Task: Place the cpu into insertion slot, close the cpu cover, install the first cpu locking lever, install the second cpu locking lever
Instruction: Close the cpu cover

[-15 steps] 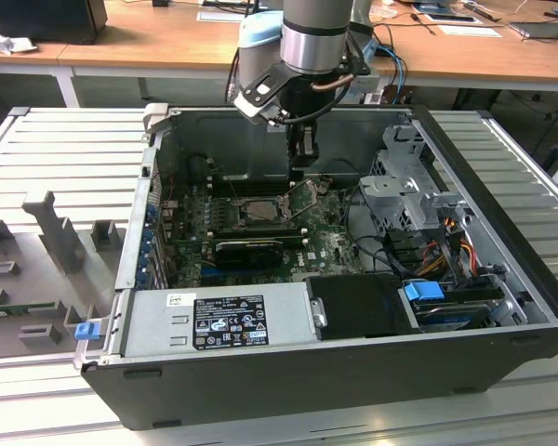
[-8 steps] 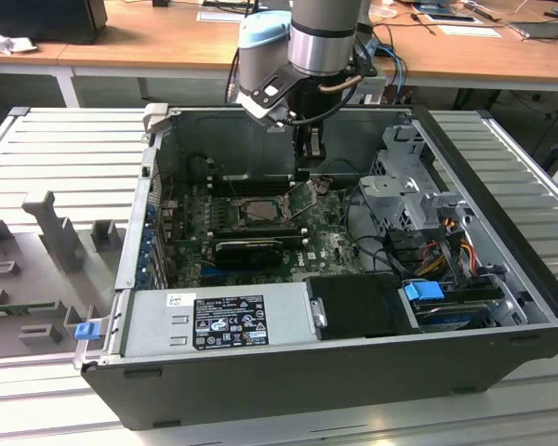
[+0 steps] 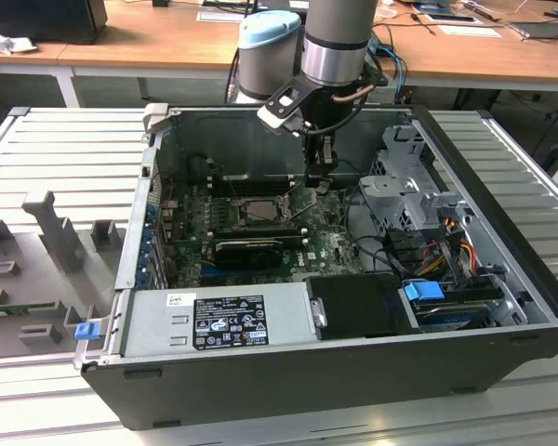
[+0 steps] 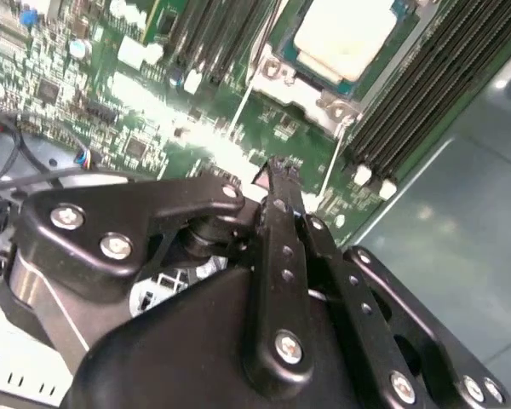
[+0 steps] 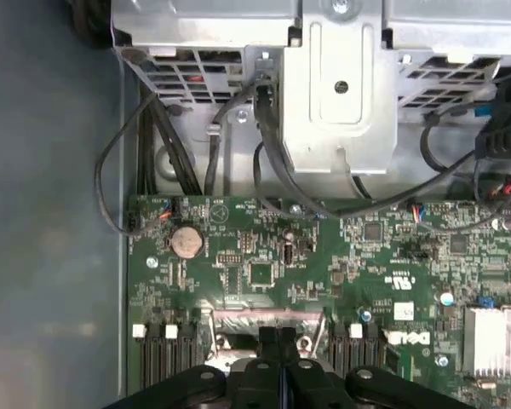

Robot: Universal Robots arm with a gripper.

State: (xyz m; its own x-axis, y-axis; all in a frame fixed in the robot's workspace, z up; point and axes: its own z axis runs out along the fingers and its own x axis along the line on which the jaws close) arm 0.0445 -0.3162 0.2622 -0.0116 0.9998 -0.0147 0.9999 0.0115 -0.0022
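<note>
The cpu (image 4: 345, 34), with its pale silvery top, lies in the insertion slot (image 3: 285, 212) on the green motherboard. The silvery cpu cover (image 4: 277, 70) lies flat around it. A thin wire locking lever (image 4: 336, 162) runs out from the socket's corner toward my fingers. My gripper (image 4: 277, 175) hangs just beside the socket, at its edge toward the exterior view's right (image 3: 318, 178). Its black fingers (image 5: 278, 341) are pressed together, with nothing visible between them, over the socket's silvery edge.
Long black memory slots (image 4: 426, 77) flank the socket. A metal drive cage (image 5: 341, 77) with black cables (image 5: 153, 145) stands past the board. A black panel and the power supply (image 3: 214, 321) lie nearer the case front.
</note>
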